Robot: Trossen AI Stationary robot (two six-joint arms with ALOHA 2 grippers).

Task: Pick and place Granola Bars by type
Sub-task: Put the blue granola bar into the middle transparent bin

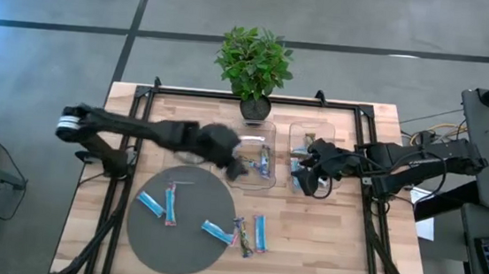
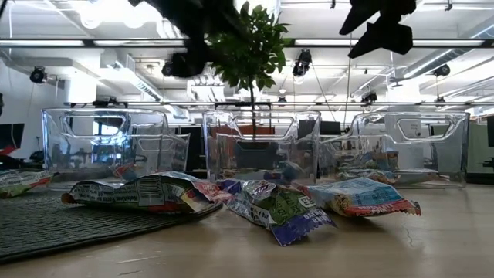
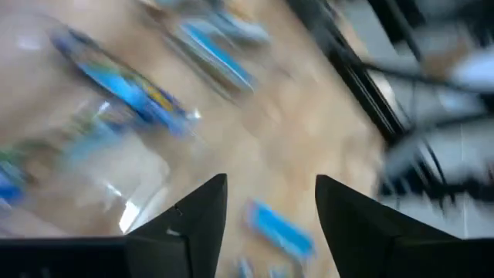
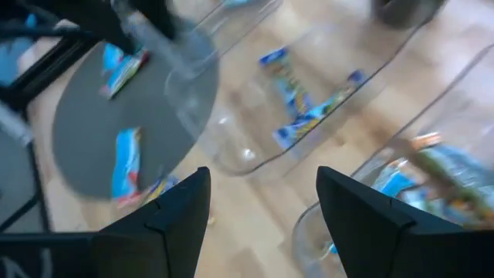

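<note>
Several granola bars lie flat at the table's near side. Three blue ones (image 1: 170,204) rest on a round grey mat (image 1: 143,235). A blue one (image 1: 259,232) and a green-purple one (image 1: 241,235) lie at the mat's right edge. More bars (image 1: 264,164) lie in three clear trays. My left gripper (image 1: 240,168) hovers open and empty over the near left part of the middle tray (image 1: 254,184); its wrist view (image 3: 270,181) is blurred. My right gripper (image 1: 305,180) hovers open and empty over the right tray (image 1: 296,133), and its wrist view (image 4: 262,174) shows nothing between its fingers.
A potted plant (image 1: 254,62) stands at the table's far edge behind the trays. A black frame (image 1: 140,110) runs along the table's sides. In the low view three clear trays (image 2: 262,143) stand behind the bars (image 2: 282,208).
</note>
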